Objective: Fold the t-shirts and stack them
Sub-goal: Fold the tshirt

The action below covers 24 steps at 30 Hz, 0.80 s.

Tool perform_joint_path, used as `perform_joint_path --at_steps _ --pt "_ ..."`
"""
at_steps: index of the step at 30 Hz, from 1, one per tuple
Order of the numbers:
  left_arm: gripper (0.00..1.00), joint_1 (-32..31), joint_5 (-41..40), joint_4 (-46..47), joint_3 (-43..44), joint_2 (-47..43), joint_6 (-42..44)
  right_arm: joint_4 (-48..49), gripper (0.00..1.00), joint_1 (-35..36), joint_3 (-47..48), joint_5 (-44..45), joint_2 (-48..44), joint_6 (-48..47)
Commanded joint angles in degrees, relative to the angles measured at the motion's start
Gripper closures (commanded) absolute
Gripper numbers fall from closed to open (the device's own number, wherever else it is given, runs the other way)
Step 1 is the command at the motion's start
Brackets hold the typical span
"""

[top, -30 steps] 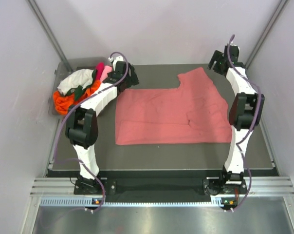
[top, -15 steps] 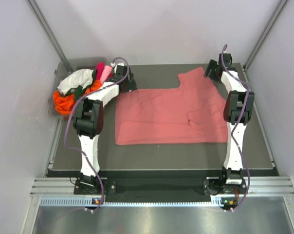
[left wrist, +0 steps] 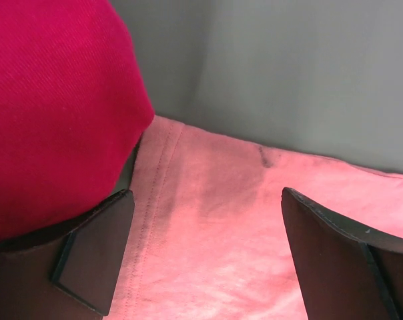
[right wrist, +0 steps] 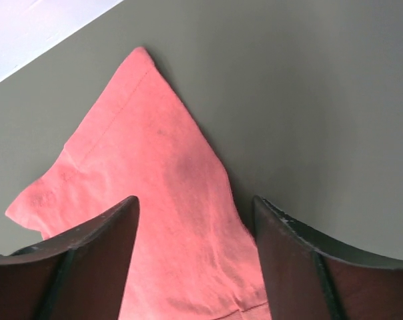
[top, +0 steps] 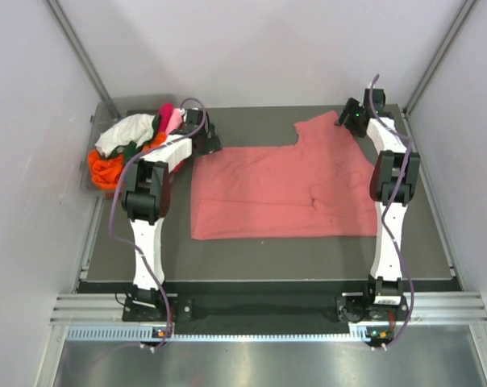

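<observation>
The dark grey table top [top: 260, 254] carries one garment laid out flat: a dusty salmon-pink t-shirt [top: 268, 189], spread over the middle and right of the surface, with its long lower edge parallel to the table's near edge. Its sleeve [top: 322, 129] juts toward the far right corner, the pointed tip lying flat on the grey. At the far left corner a clear bin [top: 105, 107] holds a heap with an orange shirt [top: 102, 169] and a white shirt [top: 126, 133]. Whether the bin stands on the table or beside it cannot be told. A magenta shirt [left wrist: 48, 100] bulges just beside the salmon-pink t-shirt's far left corner.
</observation>
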Motion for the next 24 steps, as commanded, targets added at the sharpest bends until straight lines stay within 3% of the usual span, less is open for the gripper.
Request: perform_joint_path --at_steps 1,6,9,14,20,24 --pt "0.04 2.19 1.28 -0.06 1.63 0.51 -1.69 -0.41 0.33 -0.21 2.11 -2.21 1.43 1.09" --pt "0.06 2.89 1.02 -0.14 1.9 1.03 -1.78 -0.94 0.44 -0.47 3.42 -3.53 2.39 1.17" --pt "0.07 3.16 1.02 -0.32 2.33 1.47 -1.69 -1.11 0.57 -0.56 3.34 -3.88 2.48 1.35" --pt "0.11 3.51 -0.65 -1.98 3.21 2.0 -1.86 -1.03 0.87 -0.91 3.08 -3.44 2.31 1.79" --pt "0.16 3.95 -1.71 -3.04 5.23 3.49 -1.78 3.01 0.97 -2.05 -3.42 -1.77 -1.55 2.31" --pt "0.25 4.04 -2.67 -4.53 8.04 5.69 -1.6 7.22 0.99 -2.76 -8.68 -2.91 -3.58 3.02"
